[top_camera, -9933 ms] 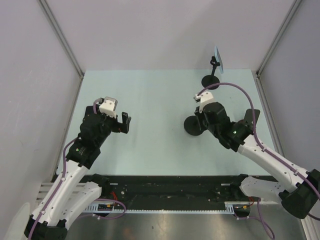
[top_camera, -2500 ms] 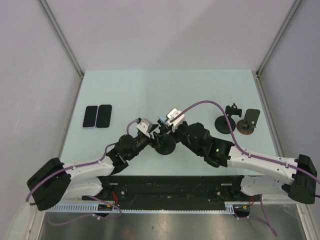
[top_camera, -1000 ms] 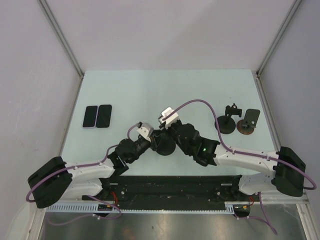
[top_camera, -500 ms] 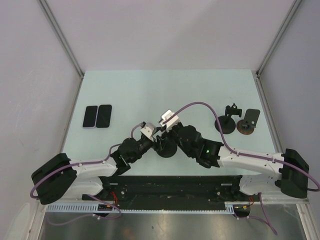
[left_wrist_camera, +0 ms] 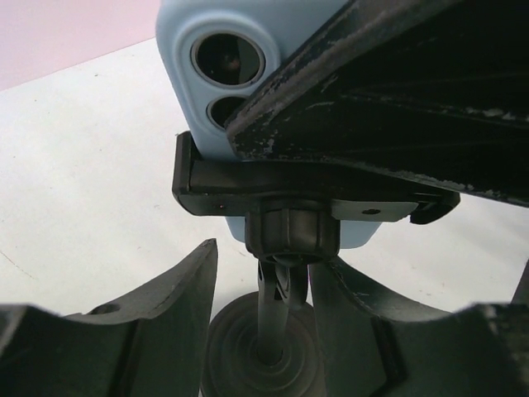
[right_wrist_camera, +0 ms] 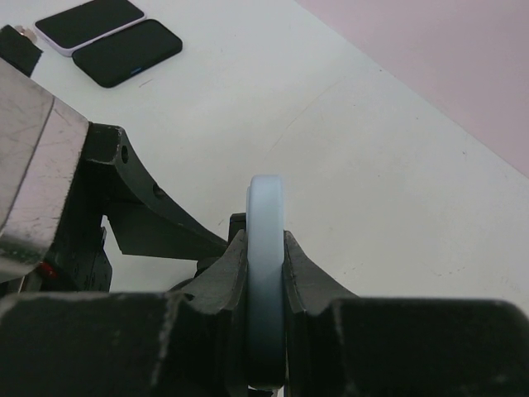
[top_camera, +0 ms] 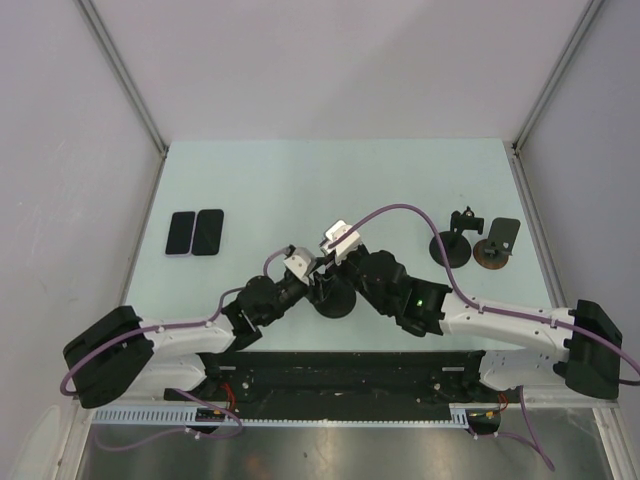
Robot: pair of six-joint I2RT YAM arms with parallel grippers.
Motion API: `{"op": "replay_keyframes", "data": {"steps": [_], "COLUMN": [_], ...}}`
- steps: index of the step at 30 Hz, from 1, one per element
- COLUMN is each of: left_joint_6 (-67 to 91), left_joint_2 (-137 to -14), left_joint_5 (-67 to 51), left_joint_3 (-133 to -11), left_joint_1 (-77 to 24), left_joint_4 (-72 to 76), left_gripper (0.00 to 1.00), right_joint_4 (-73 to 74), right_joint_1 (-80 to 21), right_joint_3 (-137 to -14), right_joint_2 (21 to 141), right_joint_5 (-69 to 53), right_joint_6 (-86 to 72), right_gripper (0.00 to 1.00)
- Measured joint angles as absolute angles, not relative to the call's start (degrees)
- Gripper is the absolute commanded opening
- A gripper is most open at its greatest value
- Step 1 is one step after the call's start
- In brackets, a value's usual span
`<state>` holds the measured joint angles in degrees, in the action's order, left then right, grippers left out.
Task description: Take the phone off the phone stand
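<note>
A light blue phone (left_wrist_camera: 207,99) stands upright in the black clamp (left_wrist_camera: 248,186) of a phone stand, on a thin stem over a round base (left_wrist_camera: 248,356). My right gripper (right_wrist_camera: 266,248) is shut on the phone's edge (right_wrist_camera: 266,198), one finger on each face. My left gripper (left_wrist_camera: 273,265) is open, its fingers either side of the stem below the clamp, with a gap on the left side. In the top view both grippers meet at the stand's base (top_camera: 335,303) near the table's front middle; the left gripper (top_camera: 316,285) comes from the left, the right gripper (top_camera: 330,270) from the right.
Two dark phones (top_camera: 182,233) (top_camera: 209,232) lie flat side by side at the left; they also show in the right wrist view (right_wrist_camera: 89,21) (right_wrist_camera: 128,51). Two phoneless black stands (top_camera: 450,245) (top_camera: 497,245) stand at the right.
Since the earliest frame both arms have come together at the middle stand. Over the last second the grippers shifted only slightly; the phone is still in the clamp.
</note>
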<state>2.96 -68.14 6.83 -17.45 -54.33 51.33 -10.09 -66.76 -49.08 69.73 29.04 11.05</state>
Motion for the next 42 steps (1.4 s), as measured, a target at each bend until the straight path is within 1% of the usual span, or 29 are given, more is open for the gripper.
{"op": "replay_keyframes", "data": {"steps": [13,16,17,19,20,27,35,42], "left_joint_6": [2.9,2.9,2.9,2.9,3.0,3.2,7.6,8.9], "left_joint_2": [-64.4,-64.4,-64.4,-64.7,-64.9,-66.7,-67.5,-67.3], "left_joint_5": [5.2,4.9,4.7,3.9,3.6,5.3,11.8,12.7], "left_joint_3": [-15.3,-15.3,-15.3,-15.3,-15.3,-15.3,-15.3,-15.3], "left_joint_1": [-54.3,-54.3,-54.3,-54.5,-54.7,-55.6,-58.8,-59.2], "left_joint_4": [51.7,51.8,51.9,52.2,52.4,55.0,55.9,55.5], "left_gripper": [0.52,0.4,0.25,0.12,0.01,0.0,0.0,0.0], "right_joint_4": [-9.3,-9.3,-9.3,-9.3,-9.3,-8.3,-4.0,-1.1], "right_joint_1": [-66.0,-65.9,-65.8,-65.8,-65.7,-65.7,-67.0,-67.8], "right_joint_3": [-48.7,-48.7,-48.7,-48.7,-48.7,-48.7,-49.1,-50.1], "right_joint_2": [68.5,68.5,68.5,68.5,68.5,67.9,66.3,66.0], "right_joint_5": [24.8,24.5,24.4,24.3,24.2,26.0,28.1,31.3], "right_joint_6": [10.8,10.8,10.8,10.8,10.8,8.8,7.4,5.1], "right_gripper": [0.0,0.0,0.0,0.0,0.0,0.0,0.0,0.0]}}
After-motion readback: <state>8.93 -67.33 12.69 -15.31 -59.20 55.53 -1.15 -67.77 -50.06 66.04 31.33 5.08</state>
